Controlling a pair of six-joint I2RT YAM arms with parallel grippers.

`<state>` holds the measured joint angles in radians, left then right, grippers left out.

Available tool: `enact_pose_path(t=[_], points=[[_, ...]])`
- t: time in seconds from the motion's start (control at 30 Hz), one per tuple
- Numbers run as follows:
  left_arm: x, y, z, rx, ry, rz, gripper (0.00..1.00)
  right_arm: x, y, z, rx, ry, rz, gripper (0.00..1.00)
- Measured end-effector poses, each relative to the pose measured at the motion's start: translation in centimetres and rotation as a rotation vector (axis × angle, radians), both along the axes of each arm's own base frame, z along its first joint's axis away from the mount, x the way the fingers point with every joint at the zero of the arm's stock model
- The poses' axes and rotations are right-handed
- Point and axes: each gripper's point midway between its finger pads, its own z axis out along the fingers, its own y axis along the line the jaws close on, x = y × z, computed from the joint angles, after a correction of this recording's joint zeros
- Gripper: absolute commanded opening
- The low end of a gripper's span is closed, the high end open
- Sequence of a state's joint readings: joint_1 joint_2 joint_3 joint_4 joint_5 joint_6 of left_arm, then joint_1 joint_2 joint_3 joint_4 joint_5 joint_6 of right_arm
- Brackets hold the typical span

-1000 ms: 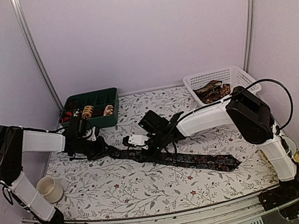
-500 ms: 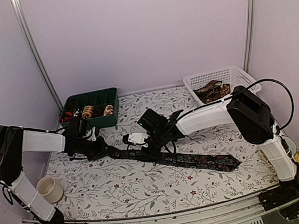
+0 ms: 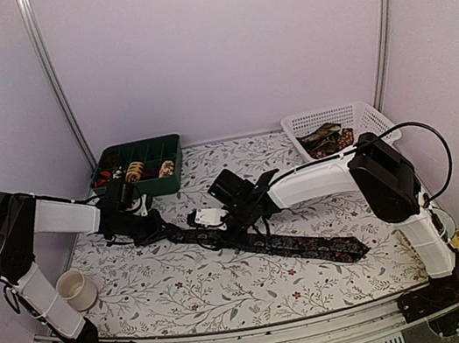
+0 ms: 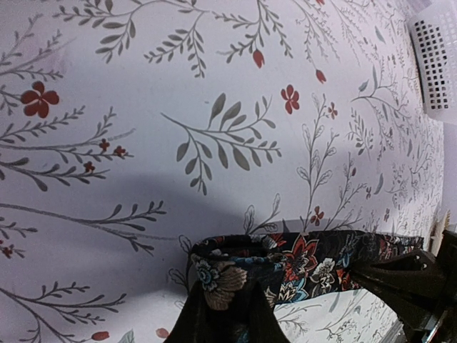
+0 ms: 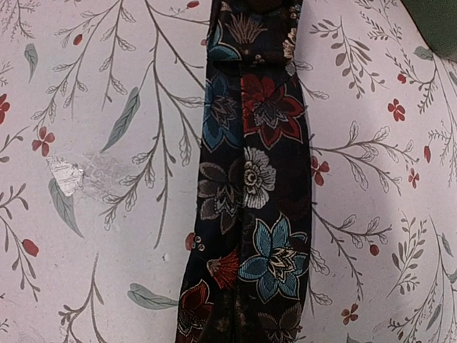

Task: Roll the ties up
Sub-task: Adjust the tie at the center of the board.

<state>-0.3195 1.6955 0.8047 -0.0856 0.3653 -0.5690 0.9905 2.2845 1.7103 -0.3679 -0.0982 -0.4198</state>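
Dark floral tie [image 3: 309,246] lies diagonally across the patterned worktop [image 3: 189,294]; the left jaws are closed on its folded end, the right jaws sit over it further along, their gap impossible to tell

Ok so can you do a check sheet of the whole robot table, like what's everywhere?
Surface: flowery tablecloth, flat; small white scuff.
Job's things: dark floral tie stretched flat; rolled ties in green tray; patterned ties in white basket.
Clutter: white cup near left arm.
Grippers: left gripper fingers seem closed on the tie's end; right gripper down on the tie, fingers hidden.
Cables: black cable loops by right arm.
Surroundings: plain walls, two metal posts.
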Motion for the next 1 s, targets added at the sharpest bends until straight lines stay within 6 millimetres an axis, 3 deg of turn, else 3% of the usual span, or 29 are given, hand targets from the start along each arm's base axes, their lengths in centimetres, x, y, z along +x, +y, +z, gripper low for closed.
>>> enact_pose_path(t=[0.1,0.2,0.33,0.43,0.6,0.9,1.0], points=[[0.01,0.00,0.01,0.000,0.000,0.000,0.00,-0.02,-0.07,-0.06,-0.007,-0.003,-0.002,0.02],[0.01,0.01,0.00,0.000,0.000,0.001,0.00,0.21,-0.21,-0.08,-0.015,-0.017,-0.009,0.25],[0.01,0.01,-0.01,0.000,-0.001,0.001,0.00,0.56,-0.29,-0.03,-0.023,-0.040,-0.022,0.31],[0.02,0.03,-0.01,0.000,-0.001,0.001,0.00,0.72,-0.26,0.03,-0.024,-0.051,-0.026,0.29],[0.02,0.03,0.00,-0.001,0.000,0.001,0.00,0.69,-0.25,0.03,-0.026,-0.055,-0.019,0.16],[0.03,0.05,-0.01,0.000,-0.001,0.002,0.00,0.57,-0.34,-0.41,-0.045,-0.040,-0.017,0.18],[0.03,0.05,-0.01,0.000,-0.001,0.002,0.00,0.60,-0.28,-0.45,-0.048,-0.038,-0.017,0.07]])
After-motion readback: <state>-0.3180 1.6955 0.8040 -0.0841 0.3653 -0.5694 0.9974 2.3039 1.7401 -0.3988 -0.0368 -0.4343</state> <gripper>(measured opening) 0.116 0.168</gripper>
